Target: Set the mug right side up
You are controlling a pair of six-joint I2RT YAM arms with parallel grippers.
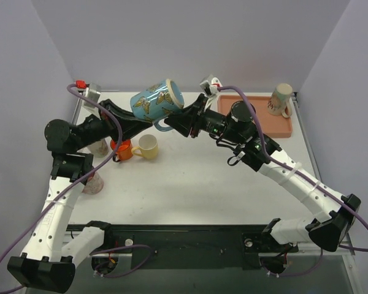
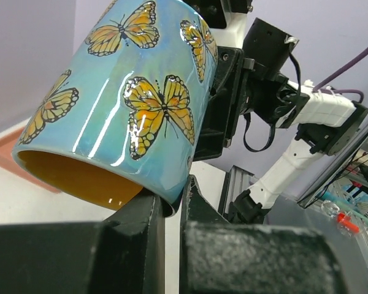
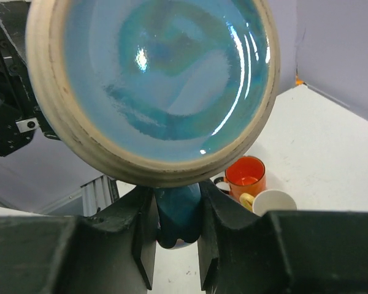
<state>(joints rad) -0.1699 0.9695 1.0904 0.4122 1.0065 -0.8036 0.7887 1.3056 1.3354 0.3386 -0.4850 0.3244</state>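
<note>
The mug (image 1: 157,101) was held in the air over the far middle of the tabletop (image 1: 190,184), resting on nothing. It was tilted, with its mouth turned down and toward the left arm. The left gripper (image 2: 170,205) was clenched on the lower rim, the wall pinched between its fingers. The right gripper (image 3: 178,214) was clamped on the handle (image 3: 178,199), with the glazed base turned to its camera.

The mug was judged to be glazed ceramic: stiff, weighty for such fingers, slick, and breakable if dropped. The handle was judged the surer hold, as it is boxed in between the fingers. The pinch on the thin rim could slide on the glaze as the weight swings. With both grips closed, a turn by one arm would be fought by the other.

An orange mug (image 1: 122,150) and a cream mug (image 1: 148,146) stood together below the held mug, toward the left edge. A tray (image 1: 279,127) occupied the far right corner. Something pale, perhaps a glass (image 1: 93,182), was partly hidden by the left arm. The middle and near tabletop was judged the open room for setting down.
</note>
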